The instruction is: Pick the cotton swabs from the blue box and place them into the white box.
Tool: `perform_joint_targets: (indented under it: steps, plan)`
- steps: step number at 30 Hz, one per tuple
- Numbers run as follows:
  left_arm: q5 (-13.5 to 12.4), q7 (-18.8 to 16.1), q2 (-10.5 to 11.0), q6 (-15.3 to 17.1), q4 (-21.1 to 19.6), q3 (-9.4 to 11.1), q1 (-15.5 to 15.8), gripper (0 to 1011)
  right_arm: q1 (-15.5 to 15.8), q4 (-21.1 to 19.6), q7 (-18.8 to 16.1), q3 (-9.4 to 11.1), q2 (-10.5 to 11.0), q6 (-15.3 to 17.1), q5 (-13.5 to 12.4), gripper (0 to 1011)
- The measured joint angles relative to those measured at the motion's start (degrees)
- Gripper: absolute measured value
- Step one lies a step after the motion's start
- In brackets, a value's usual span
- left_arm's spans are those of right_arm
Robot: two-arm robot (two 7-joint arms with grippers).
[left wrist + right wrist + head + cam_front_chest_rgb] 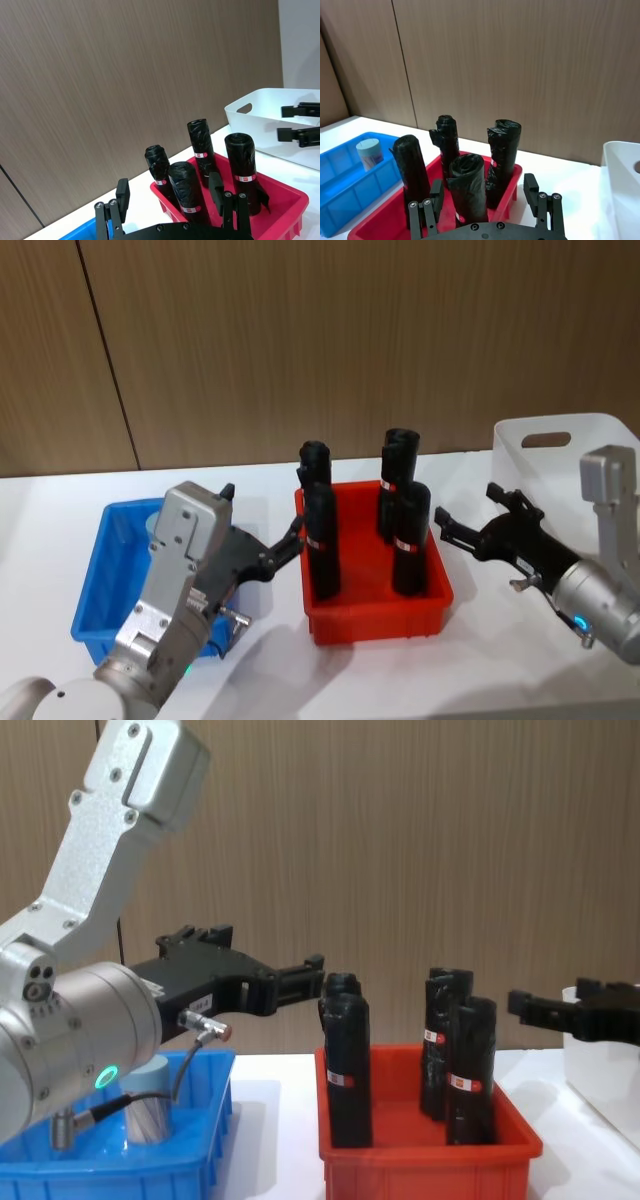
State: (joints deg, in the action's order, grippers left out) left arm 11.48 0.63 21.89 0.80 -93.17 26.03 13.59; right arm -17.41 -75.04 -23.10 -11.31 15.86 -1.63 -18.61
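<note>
A cotton swabs jar (369, 152) with a pale lid stands in the blue box (97, 592); from the chest it shows as jar (148, 1108) behind my left arm. My left gripper (262, 510) hovers open over the blue box's right side, fingers pointing toward the red bin, holding nothing. The white box (560, 452) sits at the far right. In front of it my right gripper (466, 502) is open and empty, aimed left at the red bin. The left wrist view shows that right gripper (281, 122) beside the white box (260, 112).
A red bin (380, 622) stands between the two boxes and holds several tall black wrapped rolls (322, 545) with red-white labels. A wood-panel wall runs behind the white table (260, 660). Bare table lies in front of the bins.
</note>
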Motion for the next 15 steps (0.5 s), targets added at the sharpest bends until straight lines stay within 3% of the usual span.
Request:
perform_joint_targets:
  steps: [15]
  plan:
    - [0.0,0.0,0.0,0.0,0.0,0.0,0.0,1000,-9.1,14.3,-9.7,-0.8,-2.8,-4.5,-1.9,1002]
